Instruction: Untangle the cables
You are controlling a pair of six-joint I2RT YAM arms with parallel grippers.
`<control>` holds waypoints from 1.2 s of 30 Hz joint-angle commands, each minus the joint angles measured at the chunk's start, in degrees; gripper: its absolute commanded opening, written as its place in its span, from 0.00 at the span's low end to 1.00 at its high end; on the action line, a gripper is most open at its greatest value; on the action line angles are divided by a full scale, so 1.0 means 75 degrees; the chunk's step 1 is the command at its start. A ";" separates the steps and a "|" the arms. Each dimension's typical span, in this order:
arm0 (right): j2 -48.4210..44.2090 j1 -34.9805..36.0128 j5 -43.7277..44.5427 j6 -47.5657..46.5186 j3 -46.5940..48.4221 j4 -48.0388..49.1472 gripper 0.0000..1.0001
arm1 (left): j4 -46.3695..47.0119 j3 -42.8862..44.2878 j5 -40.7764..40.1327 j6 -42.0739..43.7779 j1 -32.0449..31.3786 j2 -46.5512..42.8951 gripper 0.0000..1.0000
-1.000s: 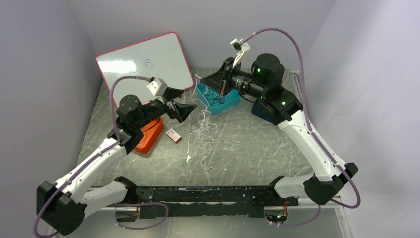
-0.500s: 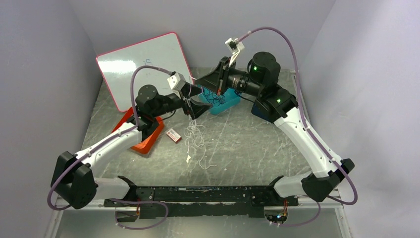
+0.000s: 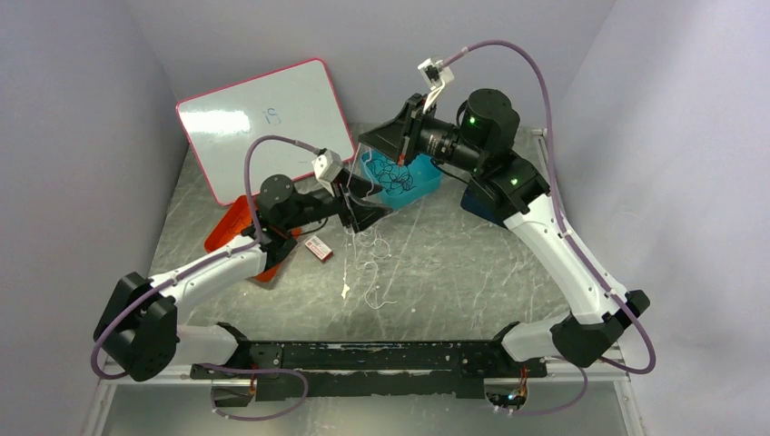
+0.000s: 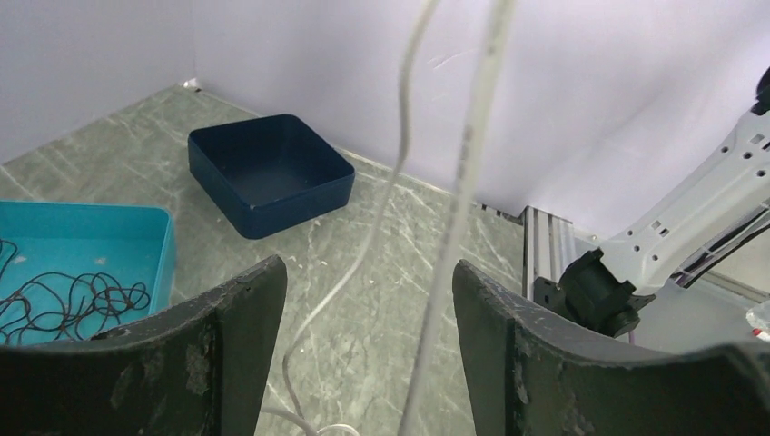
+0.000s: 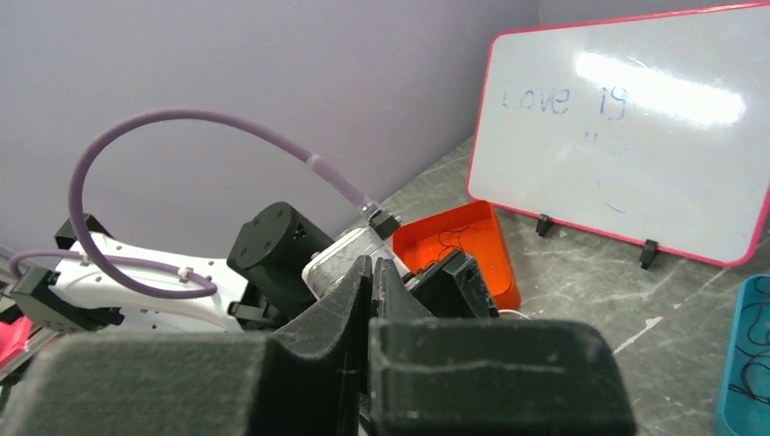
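Observation:
A white cable (image 3: 367, 259) hangs from my right gripper (image 3: 361, 149) down to a loose tangle on the table. The right gripper (image 5: 372, 271) is shut, pinching the cable's top end, which its own fingers hide. My left gripper (image 3: 374, 214) is open just below it. In the left wrist view two white strands (image 4: 468, 154) run upright between the spread fingers of my left gripper (image 4: 368, 345), without being pinched. Black cables (image 3: 392, 173) lie coiled in the teal tray (image 3: 427, 186), and they also show in the left wrist view (image 4: 73, 304).
An orange tray (image 3: 238, 218) sits under my left arm, with a thin dark cable inside (image 5: 459, 238). A dark blue tray (image 4: 272, 173) stands at the back right. A whiteboard (image 3: 263, 118) leans on the back wall. A small red and white box (image 3: 317, 247) lies near the tangle.
My left gripper has moved right and forward to the hanging white cable, so the strands now pass between its open fingers. The right gripper has shifted slightly, still holding the cable up.

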 commanded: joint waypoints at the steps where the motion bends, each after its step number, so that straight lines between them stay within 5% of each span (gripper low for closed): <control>1: -0.0068 -0.0014 0.0879 -0.0261 0.1013 0.0584 0.00 | 0.0543 -0.0740 0.0070 -0.0487 -0.0073 0.0037 0.24; 7: 0.0060 -0.0019 0.1214 -0.0403 0.1839 0.0790 0.00 | 0.0918 -0.1392 0.0025 -0.0744 -0.0111 0.0146 0.24; 16: 0.0325 -0.0008 0.1166 -0.0406 0.2664 0.0736 0.00 | 0.1262 -0.1938 -0.0106 -0.0845 -0.0314 0.0684 0.12; 23: -0.0116 -0.0019 0.1880 -0.1235 0.1736 -0.0548 0.00 | 0.0474 -0.1653 -0.0422 -0.0536 -0.0316 0.0118 0.07; 26: -0.0469 -0.0029 0.1937 -0.1834 0.0811 -0.1209 0.13 | 0.0067 -0.1478 -0.0512 -0.0334 -0.0303 -0.0178 0.07; 30: -0.0739 -0.0024 0.1197 -0.2717 -0.0185 -0.2196 0.42 | -0.0408 -0.1233 -0.0504 0.0002 -0.0309 -0.0474 0.07; 36: -0.0823 -0.0026 -0.0044 -0.3469 -0.1174 -0.2978 0.56 | -0.0690 -0.1107 -0.0519 0.0067 -0.0310 -0.0812 0.07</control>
